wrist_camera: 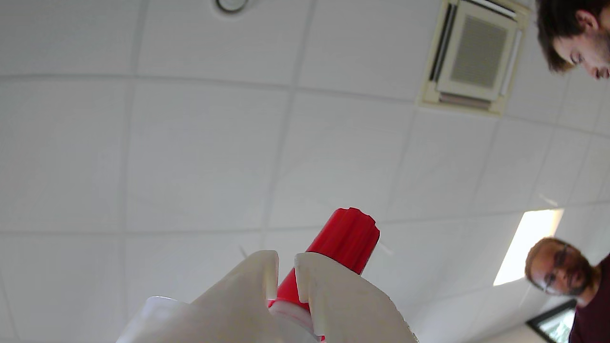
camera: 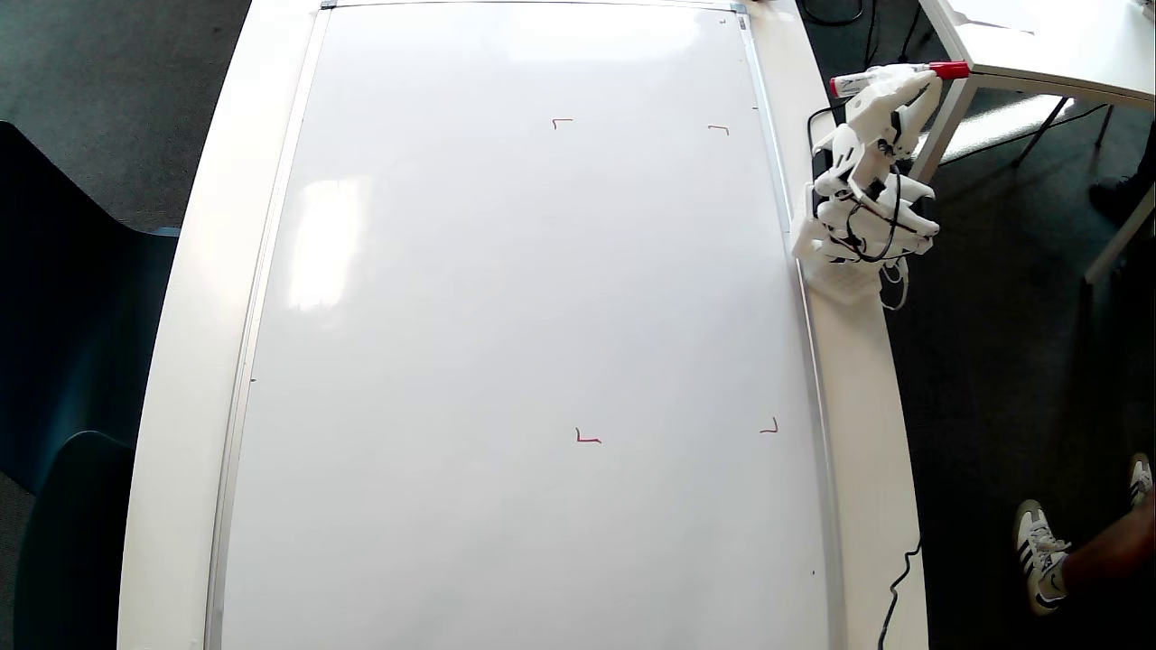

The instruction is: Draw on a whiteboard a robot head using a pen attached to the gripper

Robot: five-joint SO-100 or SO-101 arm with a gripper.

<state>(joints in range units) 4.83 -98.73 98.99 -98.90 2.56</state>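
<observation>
- In the overhead view, a dark chair is seen at the far left, beside the white table.
- The whiteboard is laid flat on that table and covers most of it; its thin silver frame runs along the left and right edges.
- Four small red corner marks are seen on the right half of the board; no red outline of a robot head is drawn between them.
- To the right of the board's upper edge, the folded white arm is seated on the table's right strip.
- The gripper is raised off the board, and the pen is held crosswise in it, red end to the right.
- In the wrist view, the two white fingers are closed around the pen, a narrow slit left between them; ceiling tiles and two faces are seen behind.
- Striped shoes are seen on the floor at lower right in the overhead view.
</observation>
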